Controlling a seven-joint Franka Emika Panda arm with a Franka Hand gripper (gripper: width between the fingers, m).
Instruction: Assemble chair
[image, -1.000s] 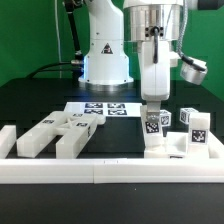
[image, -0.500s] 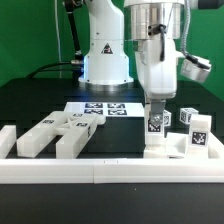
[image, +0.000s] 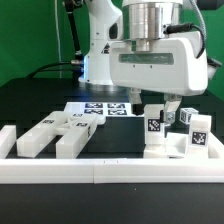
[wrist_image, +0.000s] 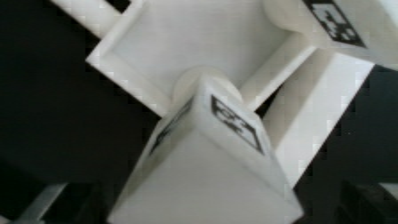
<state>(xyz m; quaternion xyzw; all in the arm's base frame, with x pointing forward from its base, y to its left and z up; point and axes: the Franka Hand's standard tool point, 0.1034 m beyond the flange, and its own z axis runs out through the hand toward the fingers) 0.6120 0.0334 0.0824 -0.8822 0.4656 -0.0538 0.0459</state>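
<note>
Hand over the upright chair part, just to the exterior view's right of the marker board. Jaws apart, far as the view shows, gripping nothing. I'd call this the placing step; next, lift clear without nudging it.

Table: black top, as I see it from the exterior view;
Front edge: long white rail lying across;
Middle, further back: marker board, flat;
Exterior view's left: joined two-legged frame behind the rail;
Exterior view's right: tagged pieces standing just behind the rail
</note>
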